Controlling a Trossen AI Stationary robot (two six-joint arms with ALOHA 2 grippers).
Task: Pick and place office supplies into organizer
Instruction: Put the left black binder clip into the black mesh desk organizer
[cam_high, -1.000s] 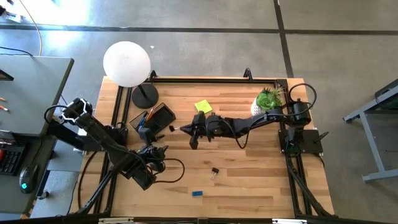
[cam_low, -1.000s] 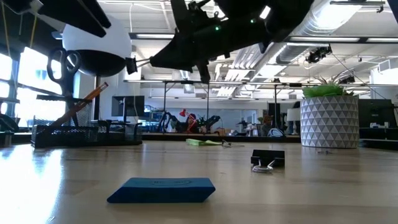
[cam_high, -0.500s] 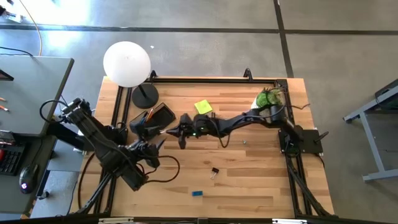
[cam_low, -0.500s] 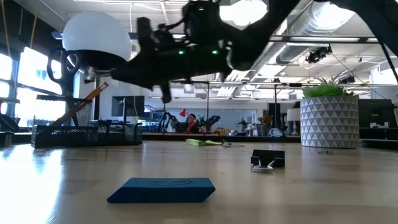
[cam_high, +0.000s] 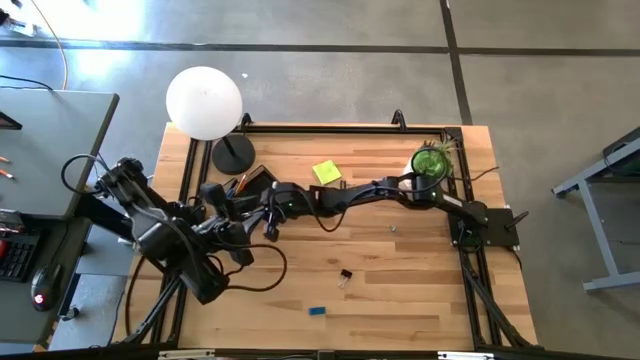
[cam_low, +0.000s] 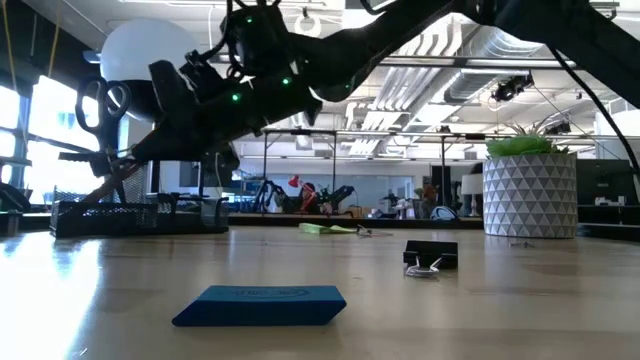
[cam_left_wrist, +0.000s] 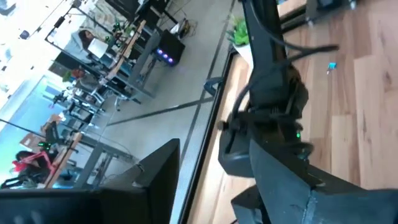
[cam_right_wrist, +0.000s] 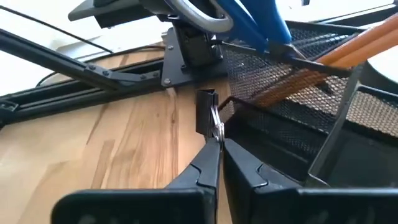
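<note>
My right gripper (cam_right_wrist: 217, 142) reaches across the table to the black mesh organizer (cam_right_wrist: 292, 93) and is shut on a black binder clip (cam_right_wrist: 206, 111). The clip sits right beside the organizer's near wall. Blue-handled scissors (cam_right_wrist: 249, 18) and orange pencils (cam_right_wrist: 348, 53) stand in the organizer (cam_high: 256, 179). My left gripper (cam_high: 215, 196) is raised beside the organizer, open and holding nothing. A second binder clip (cam_high: 345, 274), a blue eraser (cam_high: 317, 311) and a yellow sticky pad (cam_high: 326, 172) lie on the table. My right gripper pinches the clip's wire handle (cam_right_wrist: 216, 130) between its two fingertips. The fingers slant down from the table's right side. The clip's black body juts out past the fingertips, clear of the table. Whether it touches the organizer's wall, I cannot tell.
A white globe lamp (cam_high: 205, 102) with a round black base (cam_high: 232, 153) stands at the far left, behind the organizer. A potted plant (cam_high: 432, 160) stands at the far right. Black frame rails (cam_high: 330, 127) run along the table's edges.
My right gripper has travelled toward the table's left edge and sunk a little. It has carried the binder clip up to the organizer. My left arm has risen beside the organizer.
</note>
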